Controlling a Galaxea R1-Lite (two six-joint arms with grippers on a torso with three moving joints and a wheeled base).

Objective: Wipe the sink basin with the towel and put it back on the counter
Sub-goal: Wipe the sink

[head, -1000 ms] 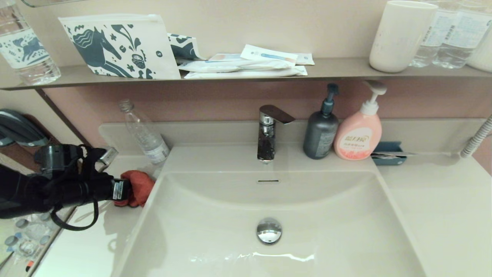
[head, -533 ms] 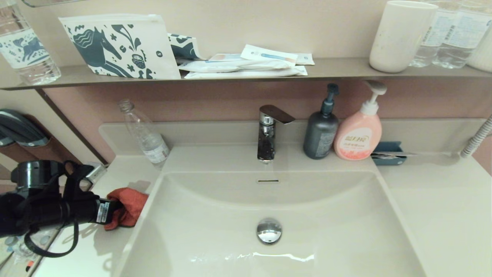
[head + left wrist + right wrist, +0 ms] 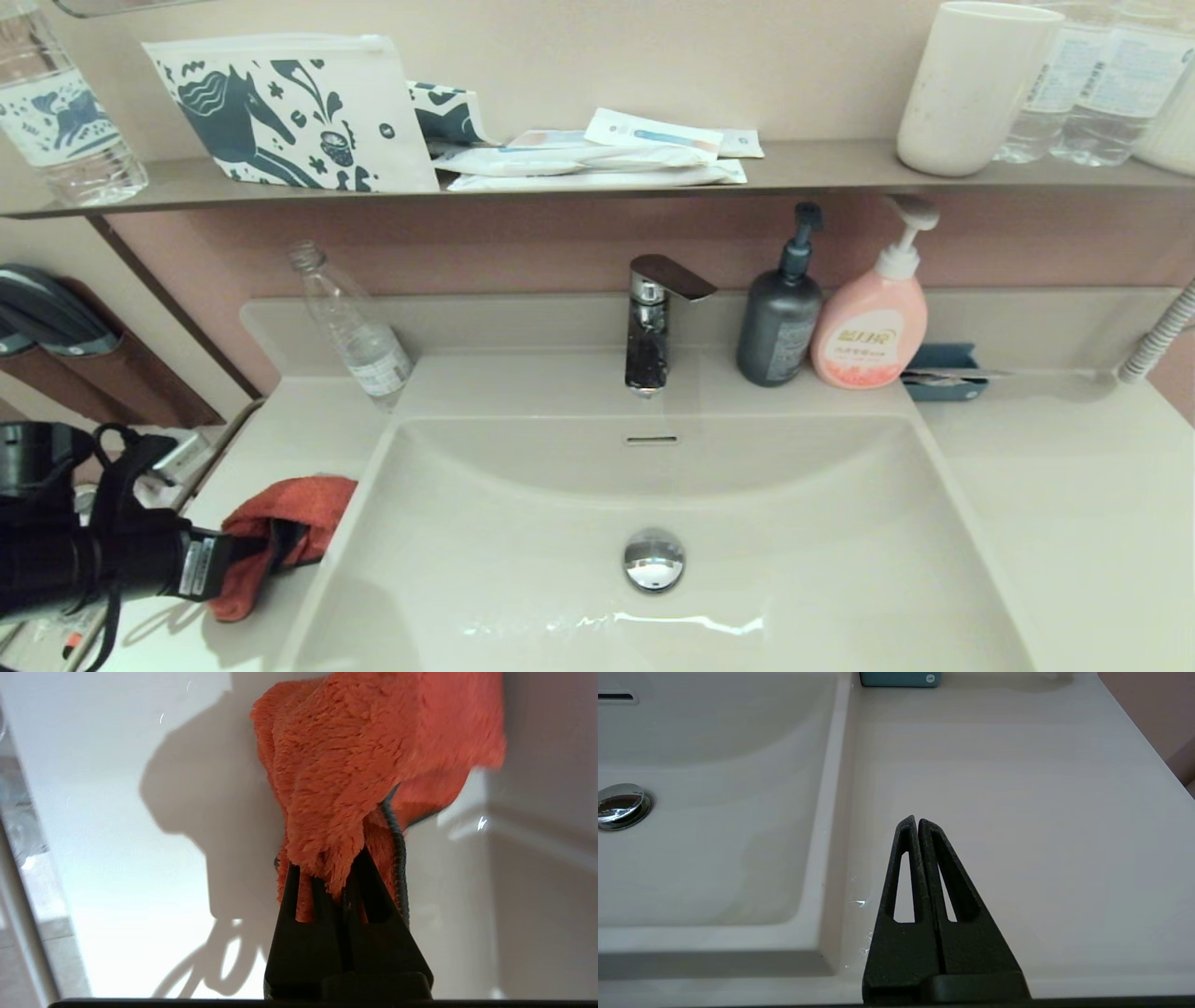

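The orange-red towel (image 3: 280, 523) with its dark grey edge hangs bunched over the counter (image 3: 289, 420) just left of the sink basin (image 3: 653, 504). My left gripper (image 3: 271, 549) is shut on the towel, its black fingers pinching a fold of the cloth (image 3: 336, 788) in the left wrist view. The chrome drain plug (image 3: 653, 558) and the slot overflow (image 3: 651, 439) show in the basin. My right gripper (image 3: 917, 821) is shut and empty, low over the right counter (image 3: 1017, 788) beside the basin's rim; it does not show in the head view.
A clear plastic bottle (image 3: 350, 327) leans at the counter's back left. The faucet (image 3: 653, 317), a grey pump bottle (image 3: 780, 317), a pink soap bottle (image 3: 873, 322) and a blue holder (image 3: 943, 371) stand behind the basin. The wall shelf (image 3: 560, 177) carries pouches, a cup and bottles.
My left arm has pulled back toward the front edge of the counter, dragging the towel with it away from the plastic bottle. The towel now hangs longer from the fingers.
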